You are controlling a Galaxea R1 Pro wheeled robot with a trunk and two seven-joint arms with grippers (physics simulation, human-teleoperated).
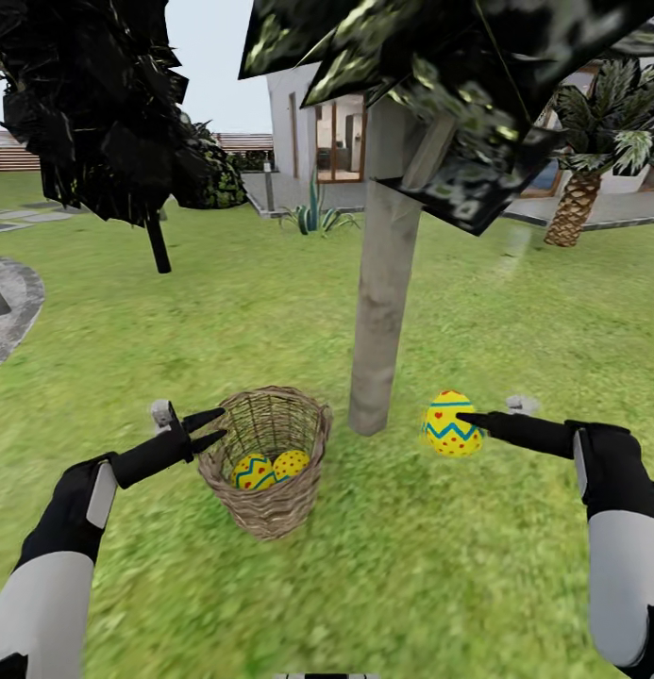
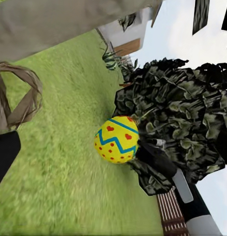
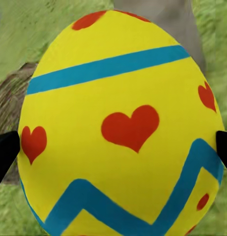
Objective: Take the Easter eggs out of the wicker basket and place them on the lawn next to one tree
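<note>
You are on the first placement: your right gripper (image 1: 463,420) clamps one egg (image 1: 452,424) between its fingers, held just beside the tree (image 1: 383,311) above the lawn (image 1: 440,566). Next you likely need to lower it to the grass by the trunk and let go. Two eggs (image 1: 270,468) remain in the wicker basket (image 1: 265,457). Your left gripper (image 1: 211,427) hovers spread and empty at the basket's rim, arm stretched forward
</note>
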